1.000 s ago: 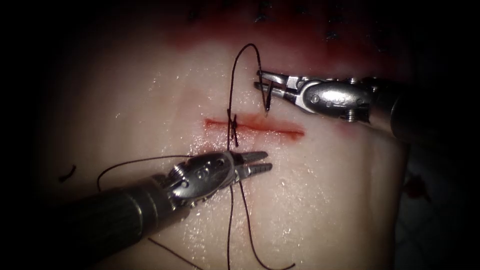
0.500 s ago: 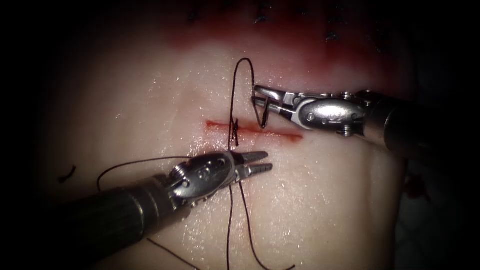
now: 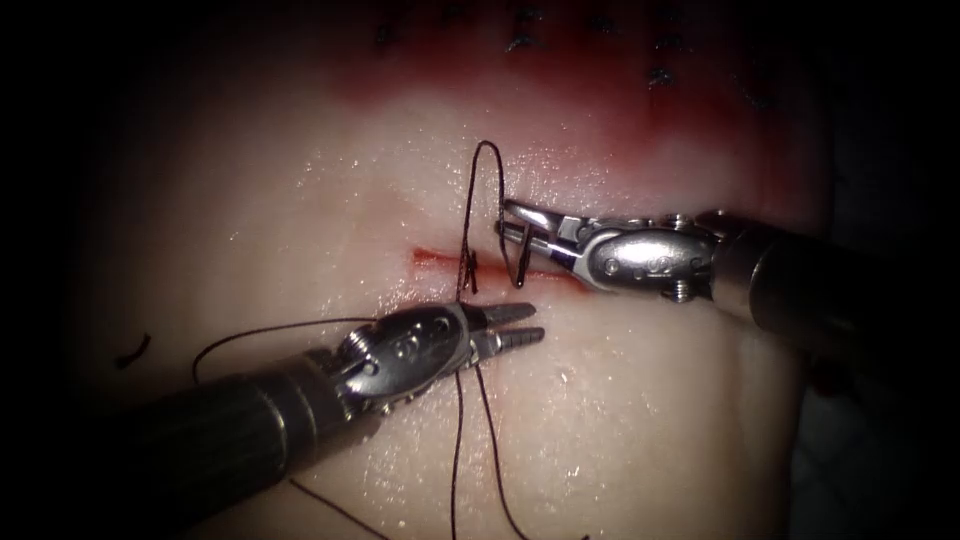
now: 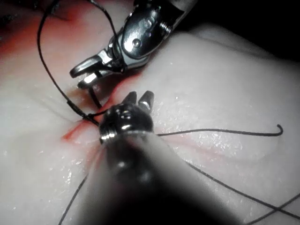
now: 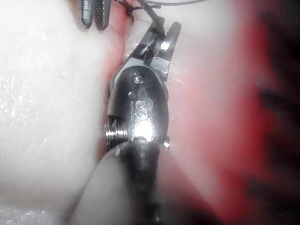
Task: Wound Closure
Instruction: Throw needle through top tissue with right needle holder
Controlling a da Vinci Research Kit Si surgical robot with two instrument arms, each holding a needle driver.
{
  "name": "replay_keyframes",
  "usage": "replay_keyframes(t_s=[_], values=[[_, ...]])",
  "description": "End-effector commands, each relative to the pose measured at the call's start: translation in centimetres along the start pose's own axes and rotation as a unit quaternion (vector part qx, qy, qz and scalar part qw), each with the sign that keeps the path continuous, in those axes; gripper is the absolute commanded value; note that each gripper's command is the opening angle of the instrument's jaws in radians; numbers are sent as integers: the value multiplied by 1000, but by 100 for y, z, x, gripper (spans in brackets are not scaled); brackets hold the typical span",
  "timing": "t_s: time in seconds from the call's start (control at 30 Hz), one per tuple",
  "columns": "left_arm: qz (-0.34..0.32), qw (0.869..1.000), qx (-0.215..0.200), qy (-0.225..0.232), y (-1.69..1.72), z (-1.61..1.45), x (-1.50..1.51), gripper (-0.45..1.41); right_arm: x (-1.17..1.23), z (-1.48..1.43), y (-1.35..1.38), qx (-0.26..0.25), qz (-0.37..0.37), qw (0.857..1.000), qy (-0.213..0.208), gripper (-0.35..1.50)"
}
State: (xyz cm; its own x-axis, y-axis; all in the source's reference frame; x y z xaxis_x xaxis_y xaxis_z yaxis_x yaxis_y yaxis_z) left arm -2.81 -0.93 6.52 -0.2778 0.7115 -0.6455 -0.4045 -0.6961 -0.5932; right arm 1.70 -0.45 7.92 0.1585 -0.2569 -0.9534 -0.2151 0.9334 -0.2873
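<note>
Where the right tool (image 3: 520,225) reaches in over the cut (image 3: 500,265), its jaws are clamped on the needle (image 3: 522,258), gripping it near its upper end, so that the dark curved steel hangs down from between them and its threaded end sits at the red line of the cut, to the right of the finished stitch; whether that end touches the tissue (image 3: 620,400) cannot be told. The same grip shows in the left wrist view, where the right tool (image 4: 89,75) holds the short black needle (image 4: 95,97) hanging down towards the wet surface. The left tool (image 3: 520,326) lies just below the cut with its ribbed jaws slightly parted and nothing between them, well short of the needle. The thread (image 3: 480,170) is thin, dark and wiry: it rises from the needle's lower end in a narrow arch, drops to the small knot (image 3: 468,262) on the cut, and runs on under the left tool across the lower tissue in loose curves. The tissue is pale, glossy and moist, with red fluid (image 3: 600,95) darkening its far edge and tinting the cut. Both tools are polished metal with rounded, riveted wrists on dark shafts. A cut end of thread (image 3: 133,349) lies far to the left.
</note>
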Motion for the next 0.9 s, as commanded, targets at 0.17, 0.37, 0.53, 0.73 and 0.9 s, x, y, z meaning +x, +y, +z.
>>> replay_keyframes(t_s=[0.17, 0.37, 0.53, 0.73, 0.9], values=[[1, 1000, -1, 0, -3, 7, 0, 17, -11, 5, -14, 8, 8, 1000, -3, -35], [1, 1000, -1, 0, -3, 7, 0, 15, -15, 4, -23, 16, 14, 1000, -4, -35], [1, 1000, 0, 0, -3, 8, -1, 13, -16, 4, -25, 20, 16, 1000, -6, -35], [1, 1000, 0, 1, -4, 8, 0, 11, -17, 4, -27, 28, 20, 999, -7, -35], [1, 1000, 0, -1, -4, 9, 0, 11, -22, 3, -36, 35, 28, 999, -7, -35]])
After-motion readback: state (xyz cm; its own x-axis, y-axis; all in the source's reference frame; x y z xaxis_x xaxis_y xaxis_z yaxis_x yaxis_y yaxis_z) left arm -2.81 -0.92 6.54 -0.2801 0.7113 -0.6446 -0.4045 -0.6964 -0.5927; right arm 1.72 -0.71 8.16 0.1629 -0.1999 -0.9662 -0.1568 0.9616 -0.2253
